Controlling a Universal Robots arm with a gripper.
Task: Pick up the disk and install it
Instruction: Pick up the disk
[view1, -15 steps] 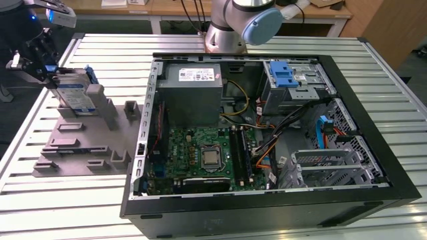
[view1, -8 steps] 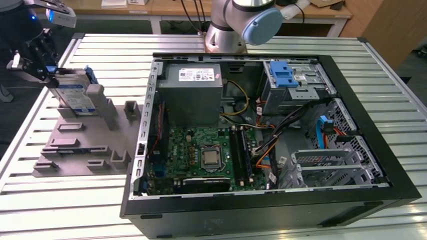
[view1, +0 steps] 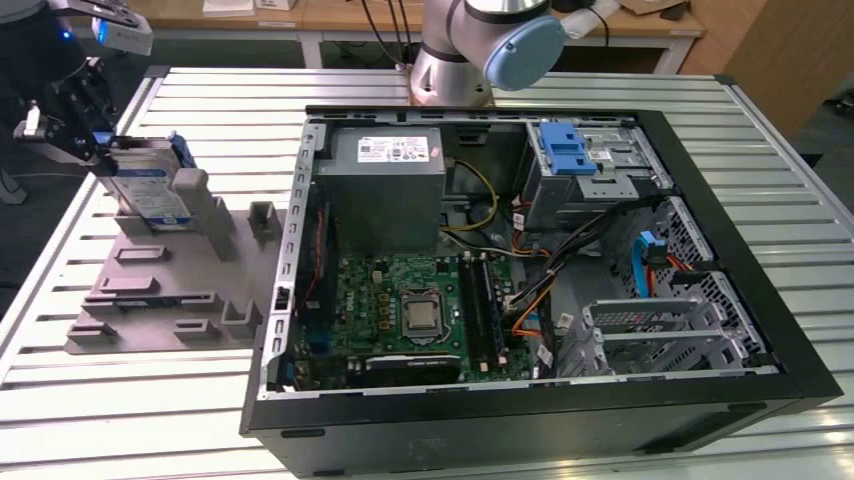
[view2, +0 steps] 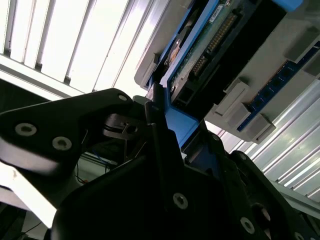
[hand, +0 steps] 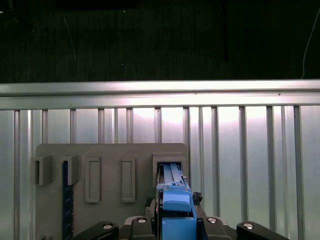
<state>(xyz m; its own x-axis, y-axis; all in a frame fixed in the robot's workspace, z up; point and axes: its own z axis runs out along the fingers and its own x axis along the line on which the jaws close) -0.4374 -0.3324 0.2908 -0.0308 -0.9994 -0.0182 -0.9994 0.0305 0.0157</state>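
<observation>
Standing by the bench, I'd put this job near its very start. The disk sits upright on edge in a slot of the grey rack on the exterior view's left, well apart from the open case, so none of the installing is done. The gripper is at the disk's upper end, and the jaws look closed on the blue frame round the drive's edge. In the second wrist view a black finger lies flat against the blue plastic, and in the first wrist view the frame sits squarely between the gripper's two sides. So the grasp seems made, while lifting the disk out, carrying it across and seating it in the case are all left, by my reckoning. The drive cage at the case's near right, by the loose blue-ended cable, looks the likely home, though that is only a guess. I can't settle whether the disk's lower edge is bottomed in the slot or hangs a touch clear, because the rack's walls cover it. The other jaw's contact is hidden behind the gripper's black body, so I take the grip on trust. The arm is cut off at the top of the exterior view, and the inside of the case is too cluttered to judge how the disk would fit.
</observation>
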